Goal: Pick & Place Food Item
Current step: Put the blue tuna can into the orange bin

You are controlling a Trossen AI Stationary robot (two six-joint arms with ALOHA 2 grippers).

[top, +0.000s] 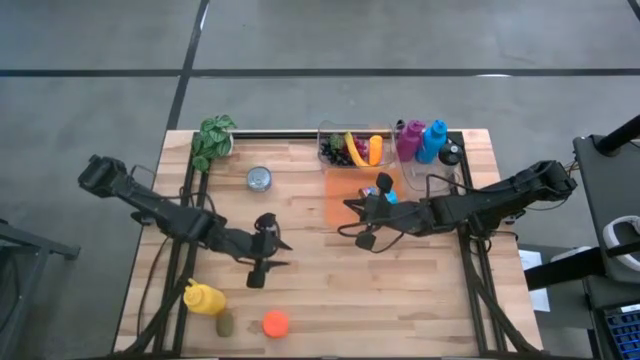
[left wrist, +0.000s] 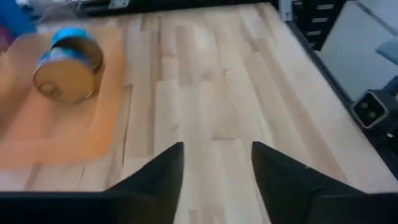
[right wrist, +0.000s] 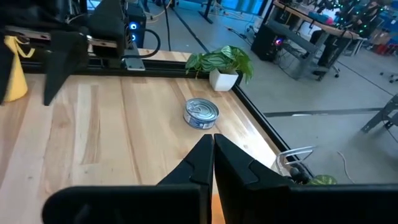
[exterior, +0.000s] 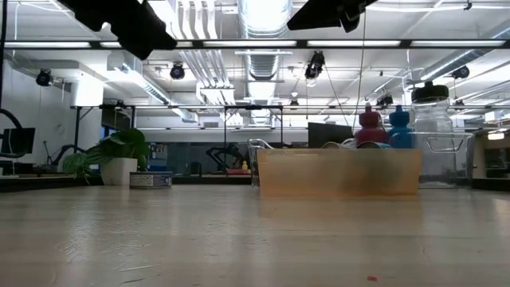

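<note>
Above the table, high view: left gripper (top: pixel 268 252) sits near mid-board, fingers apart, nothing between them. Right gripper (top: pixel 362 222) hangs above the orange tray (top: pixel 345 195), fingers pressed together, empty. A can (top: pixel 385 187) lies on that tray. Right arm is nearer to it.

Left wrist view: the can (left wrist: pixel 68 65) lies on its side on the tray (left wrist: pixel 37 134), axis roughly toward the camera, well ahead of the fingers (left wrist: pixel 155 177).

Right wrist view: a second tin (right wrist: pixel 201 114) stands upright beside the plant (right wrist: pixel 222 65), beyond that gripper.

A blue-labelled can (left wrist: pixel 68 63) lies tipped on the orange tray (left wrist: pixel 37 134).
</note>
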